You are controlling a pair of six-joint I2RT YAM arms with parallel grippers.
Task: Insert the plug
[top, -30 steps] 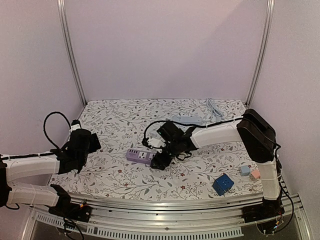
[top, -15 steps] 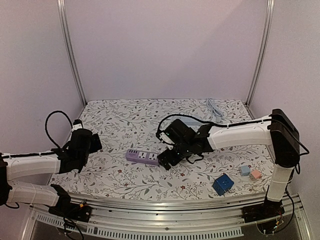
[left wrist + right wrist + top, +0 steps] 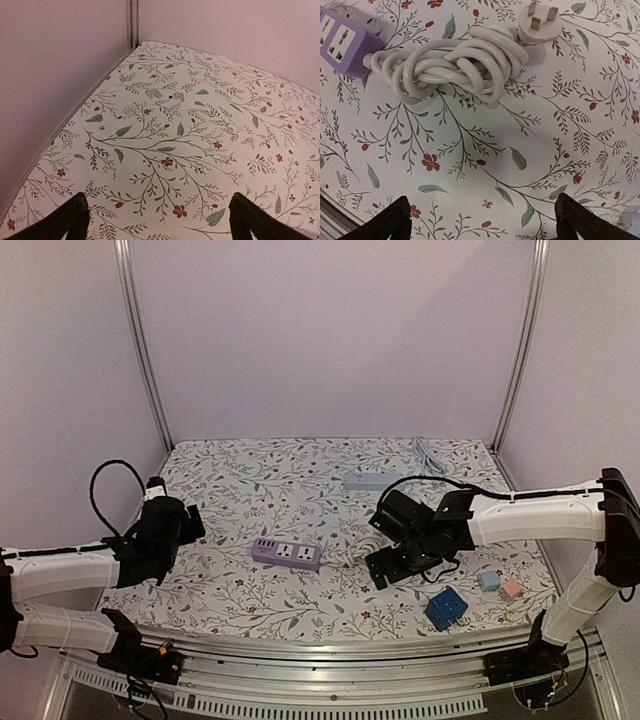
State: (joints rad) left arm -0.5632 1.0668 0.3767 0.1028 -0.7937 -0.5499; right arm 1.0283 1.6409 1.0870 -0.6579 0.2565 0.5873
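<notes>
A purple power strip [image 3: 287, 554] lies near the table's middle; its end shows in the right wrist view [image 3: 342, 40]. Its coiled white cable [image 3: 452, 62] lies to the right of it, ending in a white three-pin plug [image 3: 540, 21] lying pins up. The cable also shows in the top view [image 3: 350, 556]. My right gripper [image 3: 385, 570] is open and empty, hovering just right of the cable, fingertips [image 3: 395, 217] spread wide over bare cloth. My left gripper [image 3: 185, 523] is open and empty at the left side, over bare cloth [image 3: 160, 165].
A blue cube [image 3: 446, 608], a light blue block [image 3: 489, 580] and a pink block [image 3: 511, 589] lie at the front right. A grey adapter [image 3: 368, 480] with a pale cable [image 3: 428, 455] lies at the back. Walls and metal posts bound the floral table.
My right arm has pulled back to the right, away from the power strip's end, uncovering the coiled cable and plug. My left arm has barely moved.
</notes>
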